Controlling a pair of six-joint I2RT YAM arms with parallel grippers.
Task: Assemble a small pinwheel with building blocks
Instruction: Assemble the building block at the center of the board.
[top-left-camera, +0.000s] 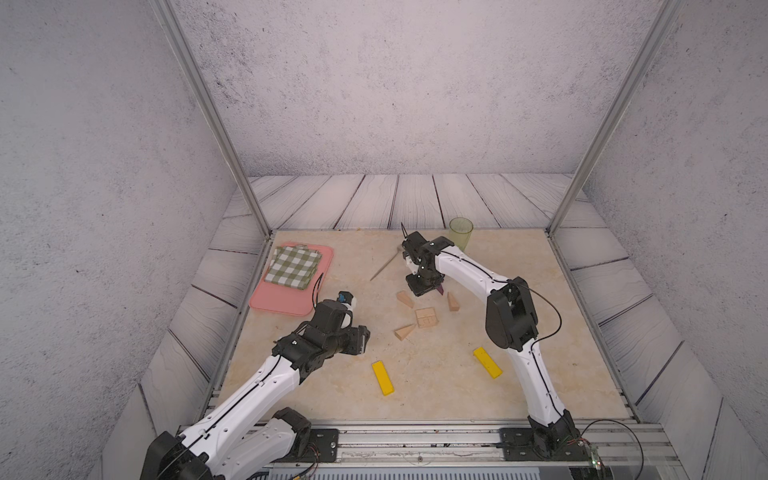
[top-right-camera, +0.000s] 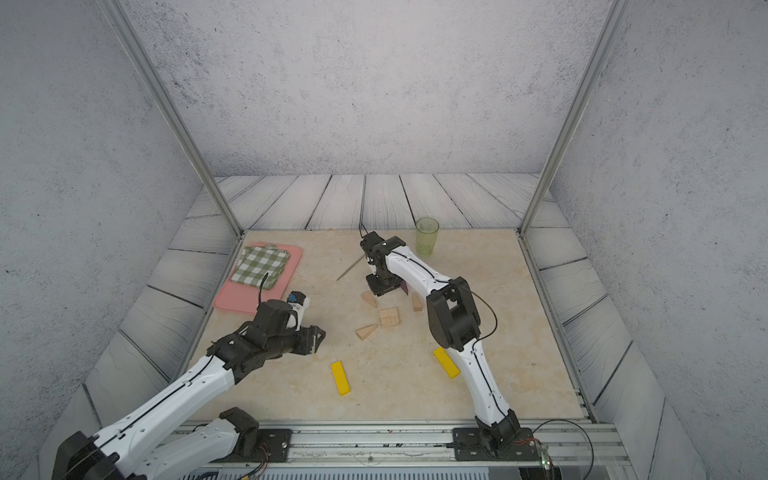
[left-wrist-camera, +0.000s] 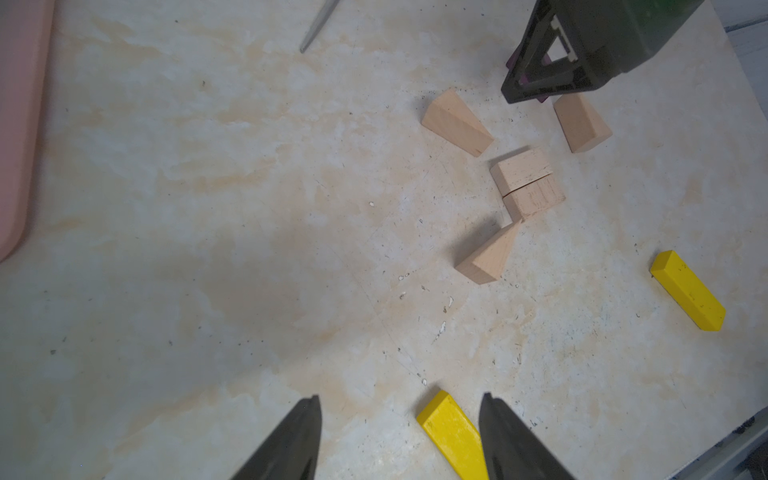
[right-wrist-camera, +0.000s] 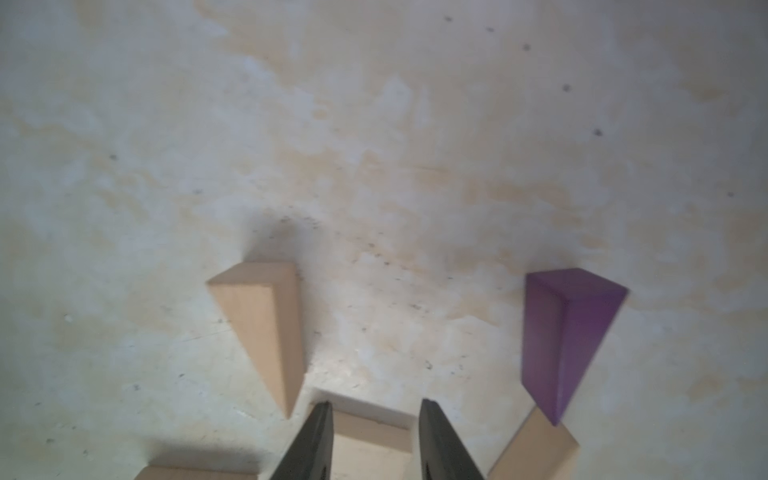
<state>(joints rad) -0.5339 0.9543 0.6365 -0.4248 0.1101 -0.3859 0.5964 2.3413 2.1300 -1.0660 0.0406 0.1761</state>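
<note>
The right end effector (right-wrist-camera: 375, 405) hangs slightly spread and empty above the pale wooden square centre (top-left-camera: 427, 317), probably between blade placements; the purple triangular wedge (right-wrist-camera: 569, 340) sits just beyond it; three pale wooden wedges (top-left-camera: 405, 299) ring it loosely, so the pinwheel (top-right-camera: 389, 318), mid-surface, looks unfinished; the left end effector (left-wrist-camera: 401, 401), spread and empty, hovers near a flat yellow bar (top-left-camera: 383, 377), the likely stem.

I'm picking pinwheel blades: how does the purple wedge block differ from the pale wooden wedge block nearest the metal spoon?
The purple wedge block is painted; the pale wooden wedge block is bare wood. The purple one's tip seems to touch another wooden wedge; the pale one lies apart from others. Both are triangular, unheld.
</note>
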